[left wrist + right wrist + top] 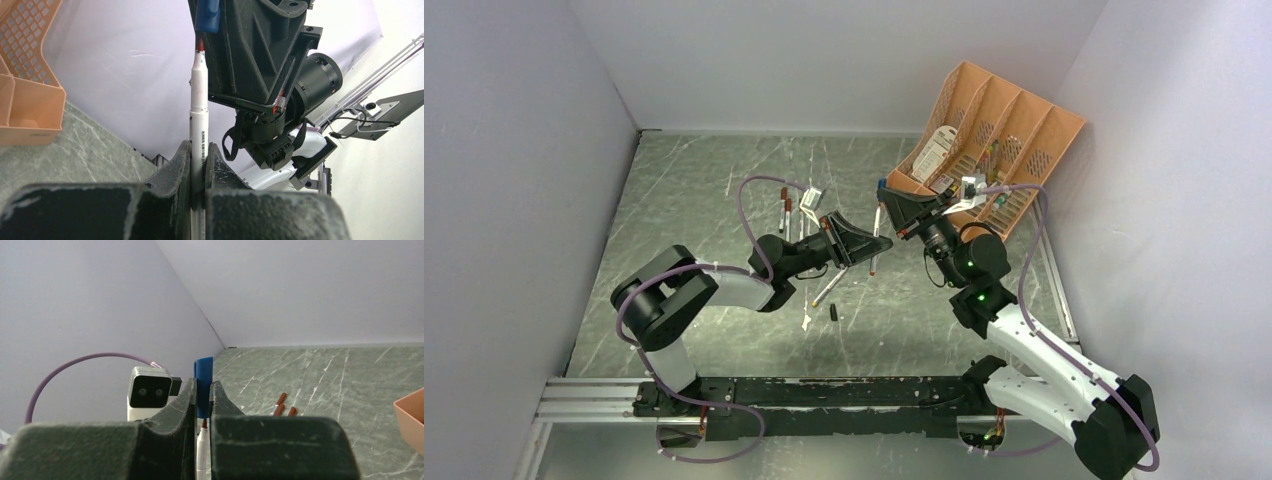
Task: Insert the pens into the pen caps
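Observation:
My left gripper is shut on a white pen and holds it upright above the table; the pen also shows in the top view. Its red tip points at the mouth of a blue pen cap, just short of it or barely touching. My right gripper is shut on that blue cap, with the pen's tip right below it between my fingers. More pens lie on the table at the back left. Another pen and a dark cap lie in front.
The orange slotted organizer leans at the back right, with papers and pens in it; its corner shows in the left wrist view. White walls close in the green marble table on three sides. Red-capped pens lie beyond my right gripper.

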You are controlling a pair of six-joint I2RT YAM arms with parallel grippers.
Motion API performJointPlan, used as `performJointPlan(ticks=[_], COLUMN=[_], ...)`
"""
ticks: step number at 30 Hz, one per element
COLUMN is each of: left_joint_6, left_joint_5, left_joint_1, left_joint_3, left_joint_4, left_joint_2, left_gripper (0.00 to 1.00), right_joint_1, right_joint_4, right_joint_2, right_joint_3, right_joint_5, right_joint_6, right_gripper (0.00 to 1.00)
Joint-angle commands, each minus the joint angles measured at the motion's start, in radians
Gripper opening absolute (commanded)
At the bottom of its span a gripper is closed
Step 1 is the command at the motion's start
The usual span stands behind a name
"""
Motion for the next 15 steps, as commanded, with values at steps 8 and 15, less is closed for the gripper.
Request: performJointPlan(ticks=[8, 15], left_joint_6=[-0.009, -0.008], left_joint_5=[0.015, 0.006], left_joint_1=[-0.012, -0.011], left_joint_3=[0.030, 0.031], left_joint_4=[0.288, 0.289], left_joint_2=[-0.012, -0.002], left_gripper=[0.07, 0.07], right_joint_1=[-0.006, -0.005], right_joint_4=[0.006, -0.006], right_joint_2=[0.005, 0.012], right_joint_3=[-0.007, -0.001], right_joint_5=[-0.015, -0.015], right_joint_6=[-0.004, -0.010], right_gripper=[0.00, 0.00])
